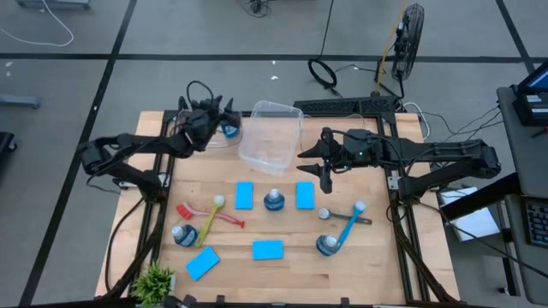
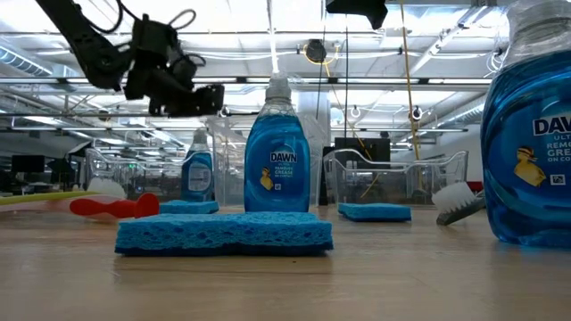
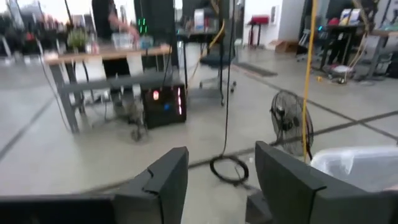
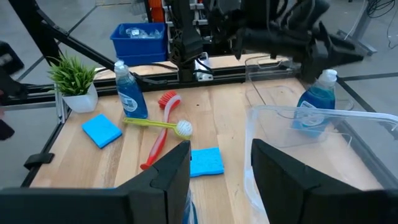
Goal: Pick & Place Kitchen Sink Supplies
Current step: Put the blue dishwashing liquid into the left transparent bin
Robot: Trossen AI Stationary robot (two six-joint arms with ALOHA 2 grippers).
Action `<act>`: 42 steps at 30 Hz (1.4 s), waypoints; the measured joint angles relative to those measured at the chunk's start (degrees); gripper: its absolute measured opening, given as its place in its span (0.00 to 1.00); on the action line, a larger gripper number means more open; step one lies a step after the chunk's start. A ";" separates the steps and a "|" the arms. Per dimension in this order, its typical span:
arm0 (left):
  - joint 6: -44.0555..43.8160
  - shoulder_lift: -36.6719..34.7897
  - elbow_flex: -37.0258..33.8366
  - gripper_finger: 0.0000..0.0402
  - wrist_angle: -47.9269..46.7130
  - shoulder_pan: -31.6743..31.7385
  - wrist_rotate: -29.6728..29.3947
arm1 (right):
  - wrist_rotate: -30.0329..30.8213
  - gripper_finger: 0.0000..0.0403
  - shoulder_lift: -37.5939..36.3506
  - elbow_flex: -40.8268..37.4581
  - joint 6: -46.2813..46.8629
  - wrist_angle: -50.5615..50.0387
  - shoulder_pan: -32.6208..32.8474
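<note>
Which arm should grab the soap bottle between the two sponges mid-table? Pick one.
Right. The right pincer hangs open beside the clear bin, just behind that soap bottle. The left pincer is open too, but far back near another bottle at the table's rear edge.

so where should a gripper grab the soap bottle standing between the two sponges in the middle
Take the soap bottle from straight above, fingers closing on its narrow neck just under the pale cap. It stands upright with a sponge close on one side and another sponge on the other, so a low sideways approach looks crowded.
</note>
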 joint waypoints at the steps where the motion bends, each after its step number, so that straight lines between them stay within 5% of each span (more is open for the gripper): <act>1: 1.27 -1.26 0.00 0.48 -0.42 -0.16 0.01 | -0.02 0.38 0.00 0.00 0.00 -0.01 0.00; 9: 9.84 -13.37 0.31 0.54 -3.95 -4.95 -0.95 | -0.07 0.38 0.00 0.00 -0.45 0.00 0.00; 18: 15.52 -24.49 9.30 0.52 -31.68 -18.45 -12.97 | -0.07 0.38 0.00 0.00 -1.97 -0.11 0.00; 28: 10.80 -24.91 22.32 0.52 -54.89 -33.88 -27.01 | -0.07 0.38 0.00 0.00 -5.80 -6.66 0.00; 42: 6.90 -21.32 27.82 0.54 -57.38 -47.21 -30.49 | -0.12 0.38 0.00 -0.02 -9.36 -15.52 0.02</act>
